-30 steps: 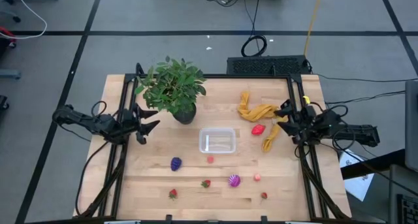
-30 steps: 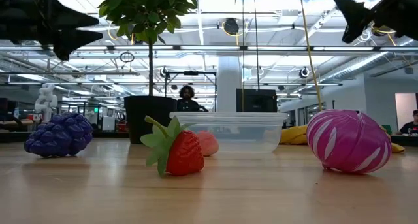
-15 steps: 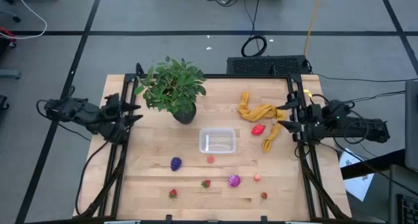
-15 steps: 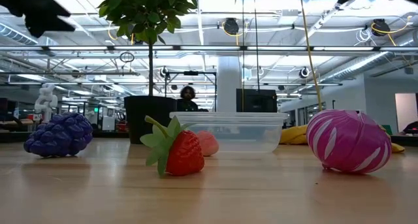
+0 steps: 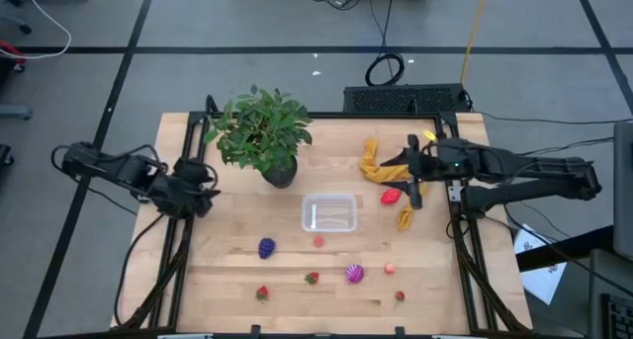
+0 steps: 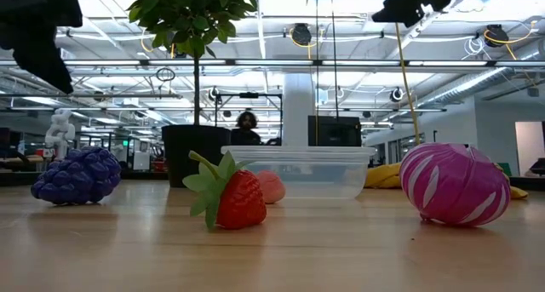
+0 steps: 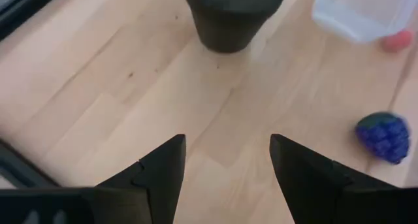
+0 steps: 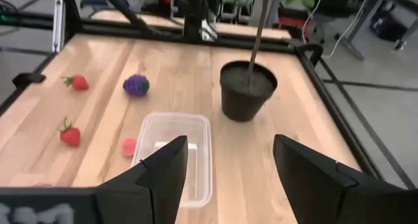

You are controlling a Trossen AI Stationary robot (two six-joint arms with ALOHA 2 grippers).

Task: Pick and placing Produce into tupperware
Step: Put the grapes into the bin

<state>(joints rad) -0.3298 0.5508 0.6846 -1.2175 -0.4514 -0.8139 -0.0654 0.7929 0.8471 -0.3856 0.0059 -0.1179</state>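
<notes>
The clear tupperware [image 5: 329,212] rests on its base at the table's middle and shows in the right wrist view [image 8: 173,155] too. Toy produce lies loose: a purple piece [image 5: 266,247], a magenta one [image 5: 354,273], strawberries [image 5: 312,278] [image 5: 261,294], pink pieces [image 5: 318,241] [image 5: 390,268], and a red one [image 5: 392,195] beside the yellow cloth [image 5: 386,168]. My right gripper [image 5: 411,176] hangs open above the cloth and the red piece. My left gripper [image 5: 206,195] is open over bare wood at the left edge, left of the plant pot [image 7: 228,15].
A leafy potted plant [image 5: 262,131] stands at the far left of the table, between my left gripper and the tupperware. Black rails run along the table's left and right edges. Bare wood lies between the tupperware and the produce row near the near edge.
My right gripper has reached from the right edge toward the table's left, now over the yellow cloth and the red piece. My left gripper drew back toward the left edge, then tipped its fingers down toward the table. No produce has moved.
</notes>
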